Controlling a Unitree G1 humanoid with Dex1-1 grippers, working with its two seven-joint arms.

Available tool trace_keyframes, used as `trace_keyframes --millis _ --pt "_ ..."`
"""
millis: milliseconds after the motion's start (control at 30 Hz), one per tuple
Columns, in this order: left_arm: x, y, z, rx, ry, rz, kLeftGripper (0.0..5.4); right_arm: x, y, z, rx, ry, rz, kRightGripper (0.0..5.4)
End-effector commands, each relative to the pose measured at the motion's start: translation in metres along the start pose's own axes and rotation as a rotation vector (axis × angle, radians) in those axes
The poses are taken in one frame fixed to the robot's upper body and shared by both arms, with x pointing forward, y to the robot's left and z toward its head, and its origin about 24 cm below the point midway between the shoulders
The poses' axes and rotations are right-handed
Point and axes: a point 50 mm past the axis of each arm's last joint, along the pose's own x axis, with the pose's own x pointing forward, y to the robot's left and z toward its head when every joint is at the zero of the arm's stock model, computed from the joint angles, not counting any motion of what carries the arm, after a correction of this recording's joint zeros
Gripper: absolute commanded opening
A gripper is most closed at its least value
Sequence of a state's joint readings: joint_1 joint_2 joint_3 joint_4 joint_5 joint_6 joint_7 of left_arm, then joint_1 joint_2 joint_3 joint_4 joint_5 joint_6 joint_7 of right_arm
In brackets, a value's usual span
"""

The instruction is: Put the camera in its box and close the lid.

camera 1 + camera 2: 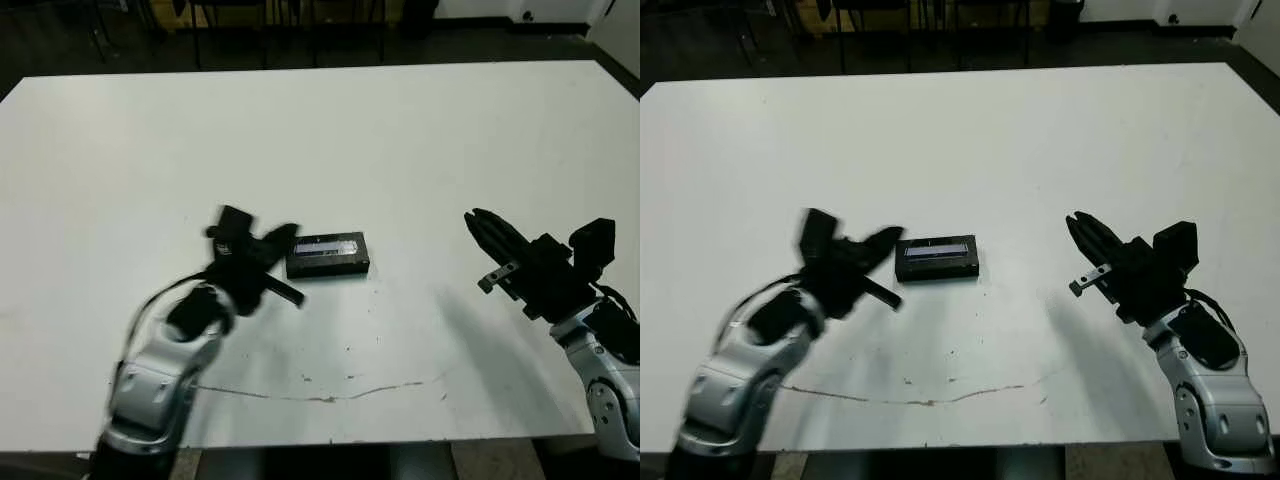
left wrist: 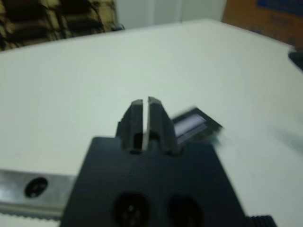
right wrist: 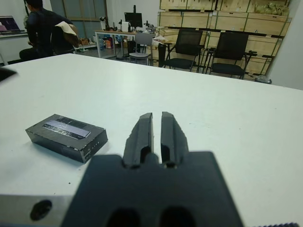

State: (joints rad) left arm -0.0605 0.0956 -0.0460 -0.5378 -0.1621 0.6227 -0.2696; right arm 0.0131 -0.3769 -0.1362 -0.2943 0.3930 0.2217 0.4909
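Box (image 1: 327, 256): mid-table, lid (image 3: 66, 127) seated flush on top, so the camera's presumably inside.
Left gripper (image 2: 145, 108): fingers pinched together, empty, just beside the box.
Right gripper (image 3: 156, 124): fingers together, empty, well clear.

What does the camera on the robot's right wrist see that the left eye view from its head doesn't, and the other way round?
Only the right wrist view shows much of the room beyond the table: a seated person, black office chairs and wooden crates. Only the left eye view shows both arms at once, with the left gripper close beside the box and the right gripper well apart from it. Both show the white table and the black box with the lid on it, its silvery strip facing up.
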Motion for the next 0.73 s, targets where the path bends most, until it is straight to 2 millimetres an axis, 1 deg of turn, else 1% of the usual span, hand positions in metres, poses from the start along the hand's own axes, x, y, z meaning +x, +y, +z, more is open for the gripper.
trace_keyframes --millis 33,133,233,400,567,733 --pt "-0.014 0.021 0.004 0.014 -0.061 0.089 0.01 0.003 0.0 -0.003 0.01 0.013 -0.016 0.0" --pt "-0.023 0.036 0.012 0.053 -0.149 0.175 0.01 0.009 0.002 0.003 0.011 0.004 -0.023 0.0" --pt "-0.031 0.049 0.015 0.078 -0.205 0.256 0.01 0.014 0.004 0.008 -0.006 -0.02 -0.029 0.0" --pt "-0.042 0.067 0.004 0.046 -0.258 0.35 0.01 0.023 0.01 0.011 -0.062 -0.041 -0.079 0.0" --pt "-0.046 0.071 -0.008 -0.008 -0.248 0.4 0.01 0.032 0.01 0.007 -0.061 -0.088 -0.084 0.0" --pt "-0.046 0.07 -0.009 -0.018 -0.246 0.411 0.01 0.037 0.008 0.005 -0.068 -0.112 -0.073 0.0"
